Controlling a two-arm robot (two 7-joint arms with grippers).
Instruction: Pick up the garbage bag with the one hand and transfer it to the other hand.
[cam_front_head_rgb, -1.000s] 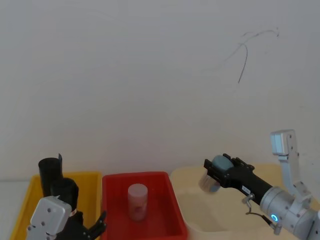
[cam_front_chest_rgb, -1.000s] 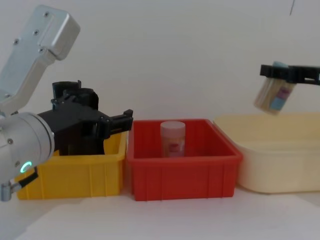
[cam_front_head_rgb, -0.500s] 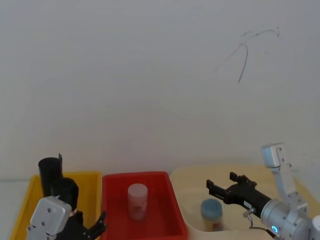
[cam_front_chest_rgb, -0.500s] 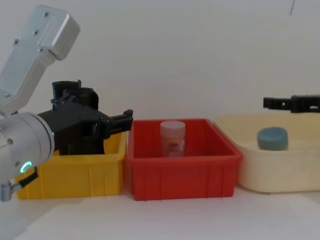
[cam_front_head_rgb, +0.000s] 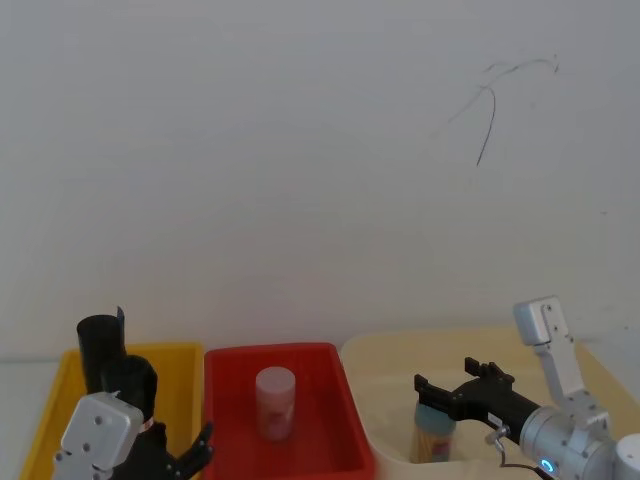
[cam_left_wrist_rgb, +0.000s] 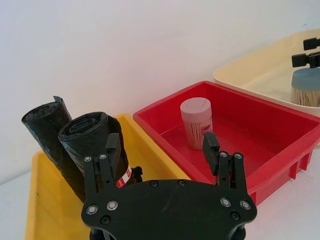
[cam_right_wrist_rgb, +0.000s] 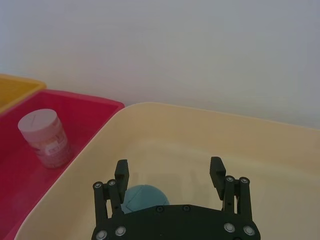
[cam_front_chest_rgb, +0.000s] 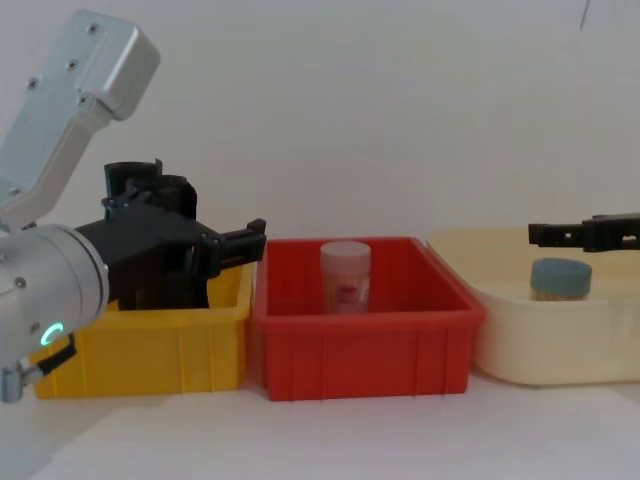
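The thick, glossy black garbage bag roll (cam_left_wrist_rgb: 92, 132) with its red-and-white label band is standing tilted in the yellow plastic bin (cam_left_wrist_rgb: 47, 210), beside a thinner black roll (cam_left_wrist_rgb: 47, 125). The black two-finger left gripper (cam_left_wrist_rgb: 161, 140) is hovering against it, fingers spread wide, gripping nothing. The slim-fingered black right gripper (cam_right_wrist_rgb: 169, 165) is hanging wide open and empty over the cream plastic tub (cam_right_wrist_rgb: 175, 125).

Three containers stand in a row: the left bin (cam_front_chest_rgb: 150, 350) holds the garbage bag (cam_left_wrist_rgb: 92, 131), a roll (cam_left_wrist_rgb: 47, 127) behind it; the middle bin (cam_front_chest_rgb: 365, 350) a jar (cam_front_chest_rgb: 345, 277); the tub (cam_front_chest_rgb: 560, 350) a capped jar (cam_front_chest_rgb: 560, 279). The left gripper (cam_left_wrist_rgb: 161, 147) hangs over the left bin, the right gripper (cam_right_wrist_rgb: 170, 172) above the tub.
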